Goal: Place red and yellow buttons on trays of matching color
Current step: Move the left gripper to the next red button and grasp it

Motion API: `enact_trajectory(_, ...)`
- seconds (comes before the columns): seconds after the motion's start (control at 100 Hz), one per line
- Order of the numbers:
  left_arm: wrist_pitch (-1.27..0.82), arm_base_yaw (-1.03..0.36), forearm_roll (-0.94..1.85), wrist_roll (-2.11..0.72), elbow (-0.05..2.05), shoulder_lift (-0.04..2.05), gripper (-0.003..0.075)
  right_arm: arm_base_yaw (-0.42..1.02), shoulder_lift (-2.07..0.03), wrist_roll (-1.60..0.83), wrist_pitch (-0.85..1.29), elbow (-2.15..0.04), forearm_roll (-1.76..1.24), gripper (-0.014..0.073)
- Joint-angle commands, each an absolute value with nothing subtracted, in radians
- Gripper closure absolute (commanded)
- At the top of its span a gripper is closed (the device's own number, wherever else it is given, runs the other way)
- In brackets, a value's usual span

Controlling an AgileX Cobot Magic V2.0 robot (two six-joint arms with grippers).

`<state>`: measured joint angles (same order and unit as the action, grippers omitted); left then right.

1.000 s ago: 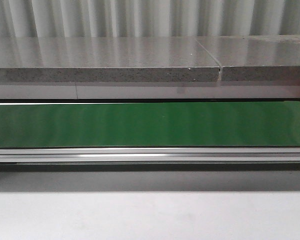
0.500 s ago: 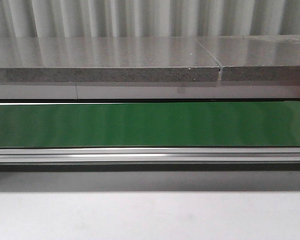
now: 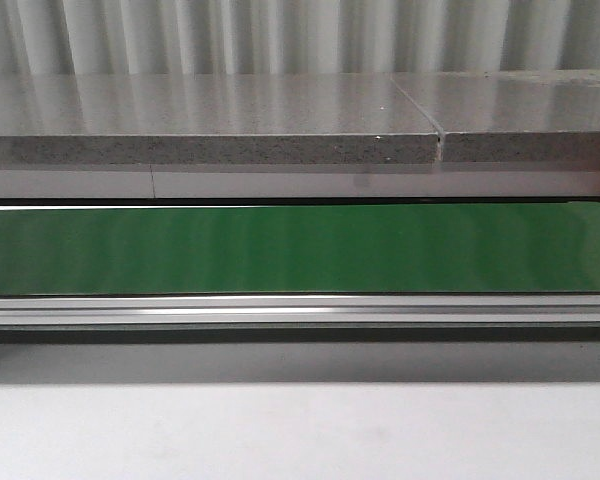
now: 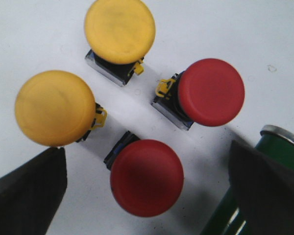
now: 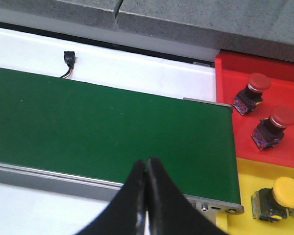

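In the left wrist view two yellow buttons (image 4: 119,30) (image 4: 54,107) and two red buttons (image 4: 210,92) (image 4: 146,177) stand on the white table. My left gripper (image 4: 146,169) is open above them, its fingers on either side of the nearer red button and clear of it. In the right wrist view my right gripper (image 5: 147,164) is shut with nothing in it, over the near edge of the green belt (image 5: 108,132). Past the belt's end, the red tray (image 5: 230,73) holds two red buttons (image 5: 257,83) (image 5: 282,118). The yellow tray (image 5: 255,171) holds a yellow button (image 5: 287,192).
The green conveyor belt (image 3: 300,248) runs across the front view with a metal rail (image 3: 300,310) in front and a grey stone ledge (image 3: 210,130) behind. Neither arm shows there. The belt's end roller (image 4: 280,146) sits beside my left gripper.
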<state>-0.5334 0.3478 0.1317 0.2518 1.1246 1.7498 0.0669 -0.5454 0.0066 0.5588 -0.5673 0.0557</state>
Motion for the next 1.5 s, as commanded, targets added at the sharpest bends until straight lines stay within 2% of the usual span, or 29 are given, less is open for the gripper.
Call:
enact_trajectory(0.0,-0.506,0.349,0.143,0.261,1.164,1.723,0.0102,0.066,-0.544,0.0,0.492,-0.594,0.061,0.0661)
enact_trajectory(0.49,-0.526,0.349,0.148,0.261,1.17,1.781,0.0103,0.066,-0.544,0.0,0.492,-0.594,0.061,0.0661)
enact_trajectory(0.56,-0.533,0.349,0.148,0.261,1.173,1.781,0.0124,0.066,-0.544,0.0,0.492,-0.594,0.061,0.0661)
enact_trajectory(0.66,-0.535,0.349,0.148,0.261,1.173,1.781,0.0229,0.066,-0.544,0.0,0.492,-0.594,0.061,0.0661)
enact_trajectory(0.96,-0.548,0.349,0.15,0.261,1.173,1.728,0.0736,0.066,-0.544,0.0,0.492,-0.594,0.061,0.0661)
enact_trajectory(1.27,-0.616,0.344,0.15,0.211,1.173,1.577,0.0739,0.066,-0.544,0.0,0.492,-0.594,0.061,0.0661)
enact_trajectory(1.49,-0.679,0.272,0.152,0.077,1.173,1.455,0.074,0.066,-0.544,0.0,0.492,-0.594,0.061,0.0661)
